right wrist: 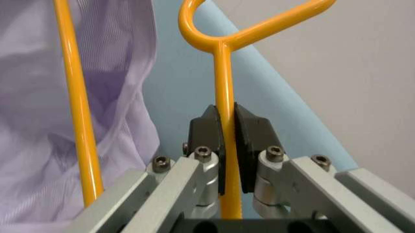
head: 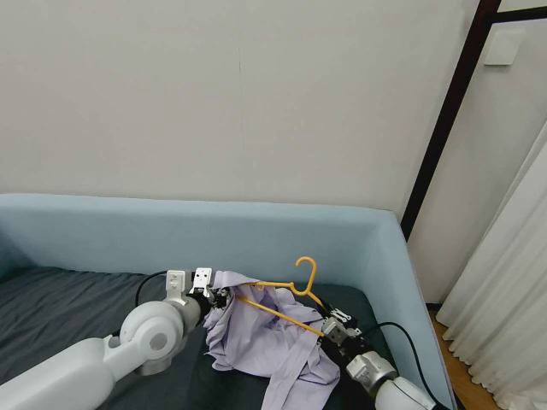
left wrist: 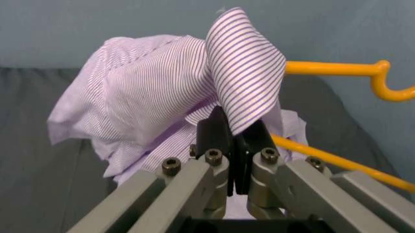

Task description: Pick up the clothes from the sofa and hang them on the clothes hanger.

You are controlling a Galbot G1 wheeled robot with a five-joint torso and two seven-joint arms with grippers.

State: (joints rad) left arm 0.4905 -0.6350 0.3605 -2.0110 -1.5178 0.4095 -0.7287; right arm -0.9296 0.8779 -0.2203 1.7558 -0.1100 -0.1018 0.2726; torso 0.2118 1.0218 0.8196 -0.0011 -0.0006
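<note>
A lilac striped shirt [head: 269, 342] hangs bunched over a yellow hanger [head: 295, 290] above the sofa seat. My left gripper [head: 220, 295] is shut on a fold of the shirt [left wrist: 246, 82] at its upper left; the black pads [left wrist: 214, 133] pinch the cloth. My right gripper [head: 335, 328] is shut on the hanger's arm at the lower right. In the right wrist view the pads [right wrist: 250, 138] clamp the yellow bar [right wrist: 224, 87] just below the hook, and the shirt [right wrist: 39, 111] drapes beside a second bar.
The light blue sofa [head: 214, 235] has a dark grey seat [head: 51, 307] and a raised right armrest [head: 402, 273]. A plain wall rises behind it. A dark door frame [head: 444, 128] and white curtain [head: 504, 325] stand to the right.
</note>
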